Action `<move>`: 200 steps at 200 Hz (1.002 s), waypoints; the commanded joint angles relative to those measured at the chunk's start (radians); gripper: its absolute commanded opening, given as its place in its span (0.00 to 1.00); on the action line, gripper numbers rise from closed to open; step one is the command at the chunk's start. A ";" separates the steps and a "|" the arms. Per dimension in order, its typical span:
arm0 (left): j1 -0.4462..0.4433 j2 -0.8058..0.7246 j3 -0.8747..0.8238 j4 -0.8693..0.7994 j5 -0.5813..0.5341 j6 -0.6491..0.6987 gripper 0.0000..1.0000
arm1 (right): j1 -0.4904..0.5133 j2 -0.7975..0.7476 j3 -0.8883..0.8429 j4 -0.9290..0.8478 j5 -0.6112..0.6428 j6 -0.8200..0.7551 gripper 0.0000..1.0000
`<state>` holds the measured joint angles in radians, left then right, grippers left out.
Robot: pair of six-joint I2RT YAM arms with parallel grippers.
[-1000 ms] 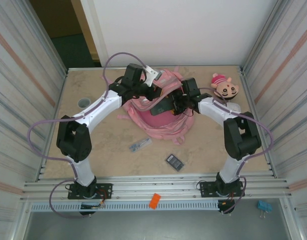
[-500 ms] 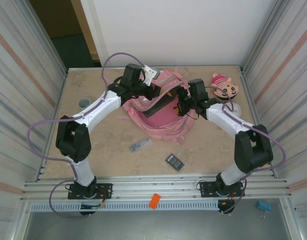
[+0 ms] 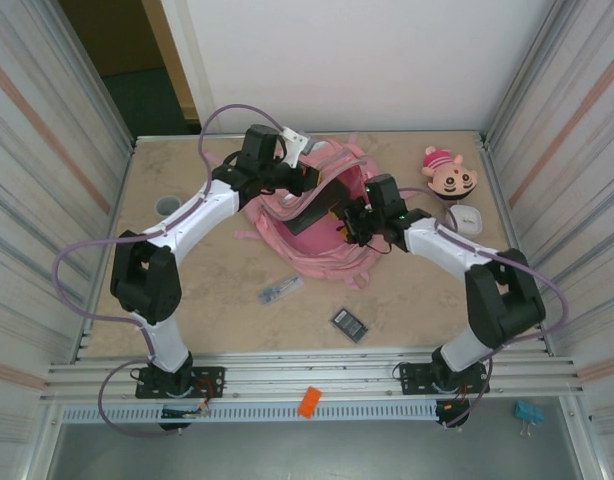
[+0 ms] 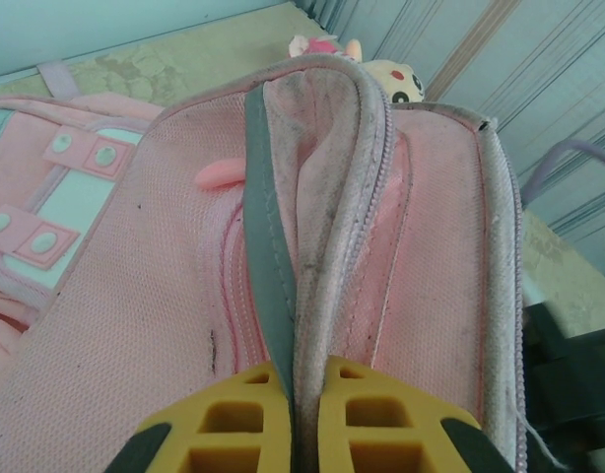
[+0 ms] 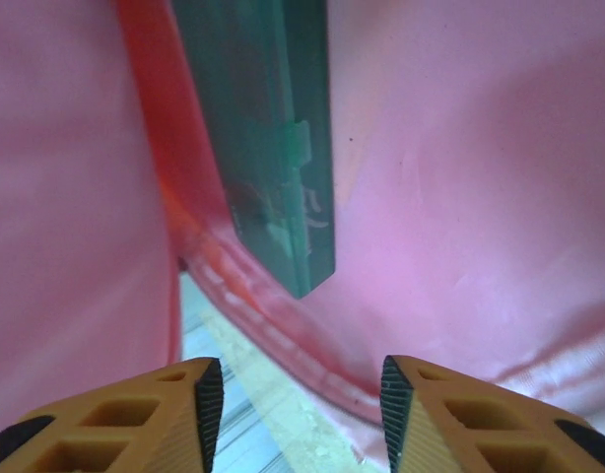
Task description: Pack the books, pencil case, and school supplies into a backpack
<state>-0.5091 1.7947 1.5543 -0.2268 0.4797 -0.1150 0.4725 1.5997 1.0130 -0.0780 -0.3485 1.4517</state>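
Jaws of the right gripper [image 5: 298, 399] stand apart with nothing between them, facing the mouth of the backpack [image 3: 317, 255]. Just beyond the fingertips lies the pencil case [image 5: 273, 148], a dark green bar surrounded by pink lining, its near end close to the lip of the opening. It appears to be lodged inside the bag, free of the fingers.

The left gripper [image 4: 293, 419] is clamped on the grey-trimmed upper rim of the backpack. This grip most likely serves to lift the rim so the mouth stays wide for the other arm.

On the table [image 3: 207, 300], nearer the arm bases, lie the silvery-blue item [image 3: 280, 290] and the calculator-like item [image 3: 350, 324]. Both are well apart from the bag and not yet packed.

A doll head [image 3: 449, 175] and a small white object [image 3: 465, 218] sit beyond the right arm's elbow. A grey cup [image 3: 168, 205] stands beside the left arm.

The front of the backpack lies between the right gripper and the loose supplies. The slack pink fabric round the opening is the likeliest obstruction if the rim sags.
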 commanded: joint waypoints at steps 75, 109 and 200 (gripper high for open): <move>0.031 -0.084 -0.018 0.158 0.080 -0.029 0.00 | 0.037 0.434 0.349 0.188 0.019 0.046 0.31; 0.043 -0.089 -0.024 0.133 0.047 -0.011 0.00 | 0.031 0.418 0.378 0.215 0.033 0.019 0.33; 0.035 -0.062 -0.053 0.046 0.043 0.074 0.00 | 0.026 -0.155 0.048 -0.263 0.159 -0.369 0.53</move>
<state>-0.4706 1.7847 1.5066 -0.1833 0.5106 -0.1154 0.4862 1.5917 1.1110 -0.1177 -0.2733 1.2789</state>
